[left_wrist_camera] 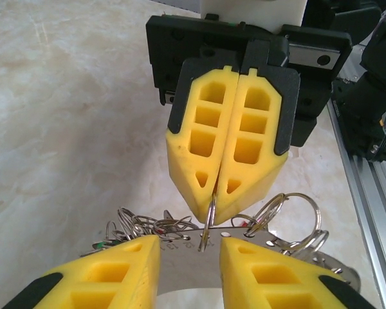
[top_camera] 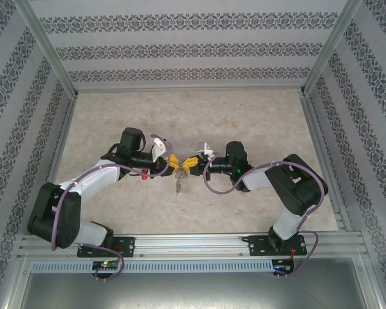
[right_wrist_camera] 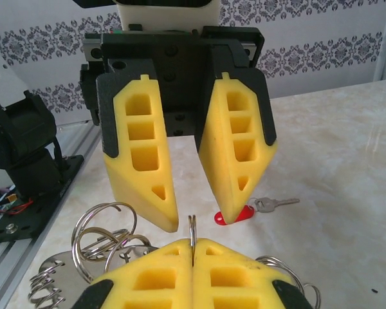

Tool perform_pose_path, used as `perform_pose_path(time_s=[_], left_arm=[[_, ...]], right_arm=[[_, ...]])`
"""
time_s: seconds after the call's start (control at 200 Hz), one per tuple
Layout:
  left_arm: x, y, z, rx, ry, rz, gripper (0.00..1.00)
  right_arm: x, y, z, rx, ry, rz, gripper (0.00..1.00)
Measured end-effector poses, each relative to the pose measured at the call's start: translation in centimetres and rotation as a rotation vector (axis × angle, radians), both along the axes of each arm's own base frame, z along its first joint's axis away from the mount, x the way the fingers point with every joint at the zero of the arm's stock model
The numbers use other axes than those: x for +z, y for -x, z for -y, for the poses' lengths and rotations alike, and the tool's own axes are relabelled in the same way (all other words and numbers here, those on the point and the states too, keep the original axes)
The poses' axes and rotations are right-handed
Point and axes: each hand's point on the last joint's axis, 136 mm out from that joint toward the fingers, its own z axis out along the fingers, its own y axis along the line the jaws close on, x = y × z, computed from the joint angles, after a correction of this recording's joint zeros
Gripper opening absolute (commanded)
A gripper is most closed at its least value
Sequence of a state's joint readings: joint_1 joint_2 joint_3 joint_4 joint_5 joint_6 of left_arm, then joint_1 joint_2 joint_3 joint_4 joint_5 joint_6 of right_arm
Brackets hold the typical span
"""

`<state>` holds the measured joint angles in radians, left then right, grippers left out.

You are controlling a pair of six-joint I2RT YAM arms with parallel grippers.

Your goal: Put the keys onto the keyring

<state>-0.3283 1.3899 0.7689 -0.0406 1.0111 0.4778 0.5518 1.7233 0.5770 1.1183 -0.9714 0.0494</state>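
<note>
- The left claw point(left_wrist_camera: 190, 244) is partly spread, its fingers apart near the keyring's point(left_wrist_camera: 180, 250) flat silver band, not gripping it.
- The right claw point(right_wrist_camera: 192, 244) is closed, pinching a small ring point(right_wrist_camera: 192, 226) edge-on, tip to tip with the left claw.
- More silver rings bunch on either side of the band.
- One key point(right_wrist_camera: 243, 214) with a solid red tag lies flat on the worktop point(right_wrist_camera: 347, 187), near the left claw's fingertip and apart from the keyring.
</note>
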Motion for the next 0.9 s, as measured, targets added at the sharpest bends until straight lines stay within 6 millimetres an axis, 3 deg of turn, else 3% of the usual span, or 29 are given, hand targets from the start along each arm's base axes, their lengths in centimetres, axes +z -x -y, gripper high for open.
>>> perform_pose_path(time_s=[0.764, 0.899], left_arm=[[-0.8, 0.7, 0.6, -0.088, -0.027, -0.024, 0.24], [-0.8, 0.7, 0.6, -0.088, -0.027, -0.022, 0.14]], right_arm=[[0.4, -0.1, -0.2, 0.013, -0.004, -0.008, 0.0], [0.3, -0.1, -0.2, 0.013, -0.002, -0.016, 0.0]])
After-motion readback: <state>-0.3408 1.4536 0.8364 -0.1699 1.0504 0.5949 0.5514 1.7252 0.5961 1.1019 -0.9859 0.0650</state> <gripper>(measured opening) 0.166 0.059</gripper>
